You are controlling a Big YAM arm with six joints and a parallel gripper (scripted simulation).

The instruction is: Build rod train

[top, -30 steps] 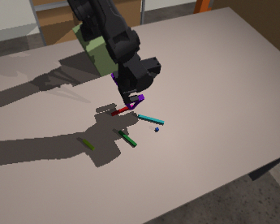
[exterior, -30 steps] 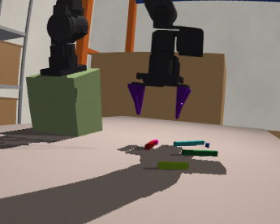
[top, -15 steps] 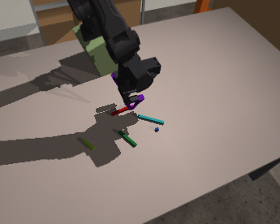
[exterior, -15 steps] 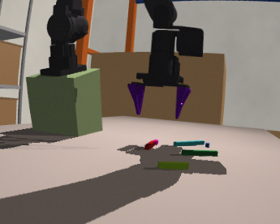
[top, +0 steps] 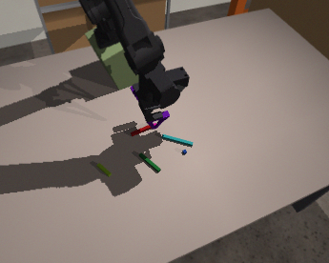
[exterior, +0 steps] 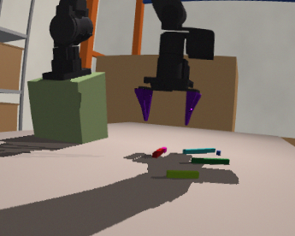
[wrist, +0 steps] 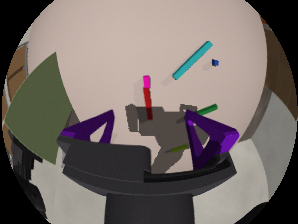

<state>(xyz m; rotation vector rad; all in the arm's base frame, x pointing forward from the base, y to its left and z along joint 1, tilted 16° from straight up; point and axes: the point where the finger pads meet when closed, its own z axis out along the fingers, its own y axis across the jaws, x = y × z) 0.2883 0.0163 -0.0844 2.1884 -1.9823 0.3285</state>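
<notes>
A red rod (top: 141,130) (exterior: 157,153) (wrist: 148,103) lies flat on the table with a short magenta rod (exterior: 164,149) (wrist: 147,82) at its far end, in line with it and seemingly touching. In the top view the magenta rod is hidden behind the gripper. My gripper (top: 151,119) (exterior: 168,115) (wrist: 149,113) hangs open and empty well above these two rods. A turquoise rod (top: 176,139) (exterior: 199,150) (wrist: 193,60), a small blue rod (top: 184,151) (exterior: 218,152) (wrist: 214,63), a green rod (top: 151,162) (exterior: 210,161) (wrist: 208,110) and a lime rod (top: 103,169) (exterior: 182,174) lie apart from them.
The arm's green base block (top: 110,62) (exterior: 68,107) (wrist: 36,110) stands behind the rods at the left. The arm's shadow falls over the rods. Shelving and boxes stand beyond the table's back edge.
</notes>
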